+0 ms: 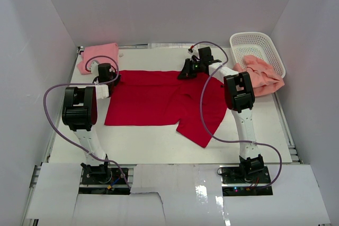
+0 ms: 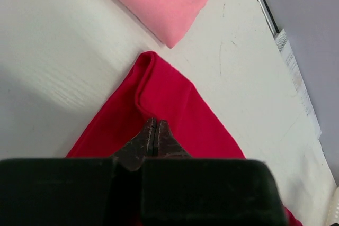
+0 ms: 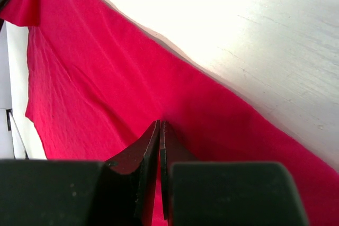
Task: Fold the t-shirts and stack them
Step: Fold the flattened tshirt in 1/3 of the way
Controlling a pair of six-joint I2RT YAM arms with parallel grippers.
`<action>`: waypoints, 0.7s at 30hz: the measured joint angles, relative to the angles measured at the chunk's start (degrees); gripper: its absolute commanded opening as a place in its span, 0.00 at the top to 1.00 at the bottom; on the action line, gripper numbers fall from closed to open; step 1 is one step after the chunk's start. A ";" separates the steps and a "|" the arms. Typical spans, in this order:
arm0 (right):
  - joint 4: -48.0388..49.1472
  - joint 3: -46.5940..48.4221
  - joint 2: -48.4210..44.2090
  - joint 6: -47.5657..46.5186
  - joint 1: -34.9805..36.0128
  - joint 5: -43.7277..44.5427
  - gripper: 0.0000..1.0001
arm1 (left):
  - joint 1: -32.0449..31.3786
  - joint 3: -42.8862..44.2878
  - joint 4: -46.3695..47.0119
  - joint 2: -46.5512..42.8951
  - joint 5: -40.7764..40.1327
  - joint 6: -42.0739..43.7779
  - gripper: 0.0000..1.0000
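At mid-counter, spread wide and mostly flat: red t-shirt (image 1: 153, 101), long edge running left to right, one sleeve trailing toward the near edge on the right side. Gripped at the far left corner by left end effector (image 1: 113, 77), dark fingertips (image 2: 170, 142) pressed together on a rolled lip of the red cloth. Gripped along the far edge, further right, by right end effector (image 1: 186, 70), jaws likewise closed on the fabric, cloth rising in a slight tent to the tips in the right wrist view. Just beyond the left corner, near but not touching the red cloth: pink t-shirt (image 1: 98, 56), folded into a neat flat rectangle at the far left of the white counter (image 1: 159, 144). At far right, well apart from the pink one: salmon t-shirt (image 1: 263, 76), crumpled, draped over the near end of a white lattice basket (image 1: 249, 36) and spilling onto the counter beside the right arm. Behind and on both sides, plain white walls closing off the workspace.
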 measured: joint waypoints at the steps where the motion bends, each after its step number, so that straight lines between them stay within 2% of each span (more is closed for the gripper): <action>1: 0.00 0.00 0.00 0.00 -0.02 -0.02 0.90 | 0.00 0.33 -0.15 -0.02 -0.20 0.52 1.00; 21: -0.04 -0.02 0.00 0.02 -0.11 -0.11 0.90 | 0.00 2.58 -1.86 0.07 -4.59 9.66 1.00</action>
